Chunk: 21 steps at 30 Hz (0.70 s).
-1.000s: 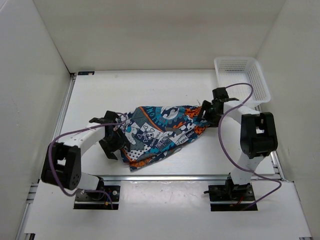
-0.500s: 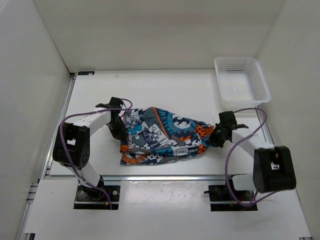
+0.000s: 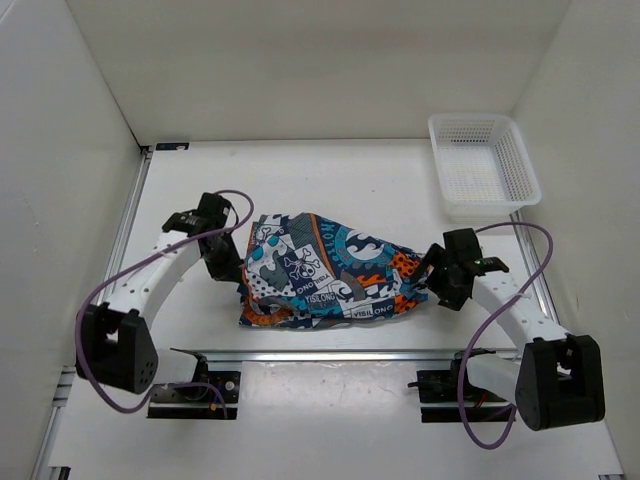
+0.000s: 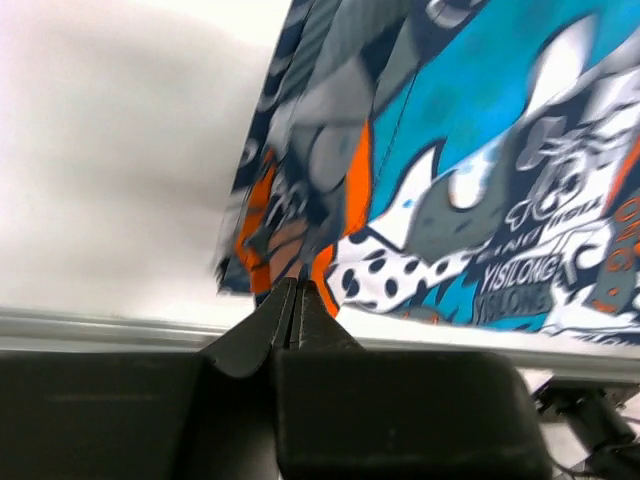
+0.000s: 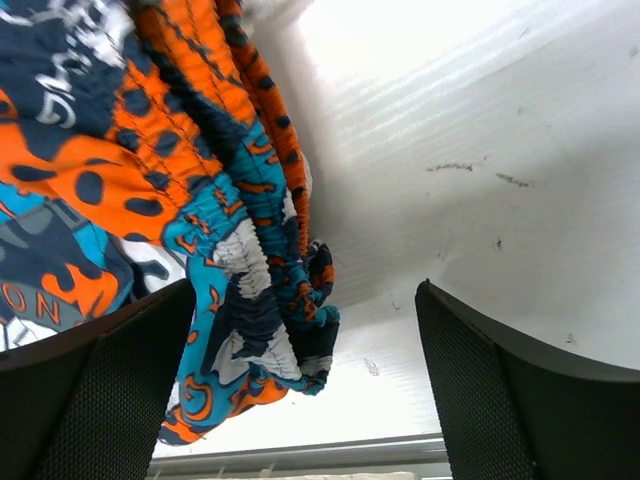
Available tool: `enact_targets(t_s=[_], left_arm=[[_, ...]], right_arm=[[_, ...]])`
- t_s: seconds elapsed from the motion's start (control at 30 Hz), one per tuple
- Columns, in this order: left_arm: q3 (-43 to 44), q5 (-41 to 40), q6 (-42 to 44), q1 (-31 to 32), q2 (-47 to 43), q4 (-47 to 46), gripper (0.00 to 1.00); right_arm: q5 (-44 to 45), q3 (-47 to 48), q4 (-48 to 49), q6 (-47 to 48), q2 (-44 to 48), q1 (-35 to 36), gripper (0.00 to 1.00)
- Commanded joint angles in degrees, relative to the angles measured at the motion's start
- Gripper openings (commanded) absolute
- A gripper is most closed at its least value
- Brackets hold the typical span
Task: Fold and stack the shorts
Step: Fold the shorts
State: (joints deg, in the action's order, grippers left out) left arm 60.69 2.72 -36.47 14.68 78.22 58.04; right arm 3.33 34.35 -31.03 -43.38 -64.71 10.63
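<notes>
The white tabletop (image 3: 350, 180) fills the walled cell, with a metal rail along its near edge. The shorts (image 3: 320, 275) lie on it near that near edge, between the two arms. They are a rumpled, roughly triangular heap of navy, teal, orange and white print, broad on the left and narrowing to a gathered end on the right. A skull and round logos face up.

The left arm (image 3: 150, 280) reaches from its base up and inward to the left edge of the cloth. The right arm (image 3: 515, 305) bends in from the right toward the narrow end. The white mesh basket (image 3: 483, 165) stands in the far right corner, well apart from the shorts.

The left gripper (image 3: 232, 268) sits against the left edge of the shorts. In the left wrist view its fingers (image 4: 285, 318) are pressed flat together with no gap. The folds of the cloth run down to the tips, so they appear to pinch the fabric's edge, though that view is blurred.

The right gripper (image 3: 437, 280) sits at the narrow right end. In the right wrist view its fingers (image 5: 110, 390) stand wide apart and hold nothing. The gathered orange and teal waistband hangs just beside the left finger, and bare tabletop shows in front of the right one.
</notes>
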Motion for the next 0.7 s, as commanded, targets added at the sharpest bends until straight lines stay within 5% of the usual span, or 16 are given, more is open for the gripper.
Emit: enact_targets(t_s=[0.0,0.1,0.2,0.33,0.37,0.53,0.67], left_arm=[[-5.12,2.02,-1.31,-0.35,-4.29,3.83,0.1],[-8.73,5.18,-2.81,0.18,-7.11,3.83,0.1],[-9.88,4.58,-2.12,0.18,-6.5,3.83,0.45],[-1.91,4.24,1.66,-0.35,-3.87,6.02,0.58],[0.81,3.0,2.19,-0.35,-3.86,6.64,0.71],[15.05,-3.68,3.42,-3.68,5.61,6.3,0.71],[15.87,-3.17,3.95,-7.55,13.61,0.77,0.67]], right_arm=[[3.08,3.36,-1.67,1.09,0.55,0.27,0.96],[3.7,4.76,-2.28,3.03,0.55,0.27,1.0],[3.17,7.66,-2.28,6.45,-1.29,0.27,1.0],[3.7,11.96,-2.99,9.53,-4.89,0.27,1.0],[3.7,12.58,-2.99,10.06,-5.77,0.27,1.0],[-4.45,14.34,-1.05,14.01,-14.03,0.27,1.0],[-6.84,13.82,0.26,13.41,-16.67,0.27,1.0]])
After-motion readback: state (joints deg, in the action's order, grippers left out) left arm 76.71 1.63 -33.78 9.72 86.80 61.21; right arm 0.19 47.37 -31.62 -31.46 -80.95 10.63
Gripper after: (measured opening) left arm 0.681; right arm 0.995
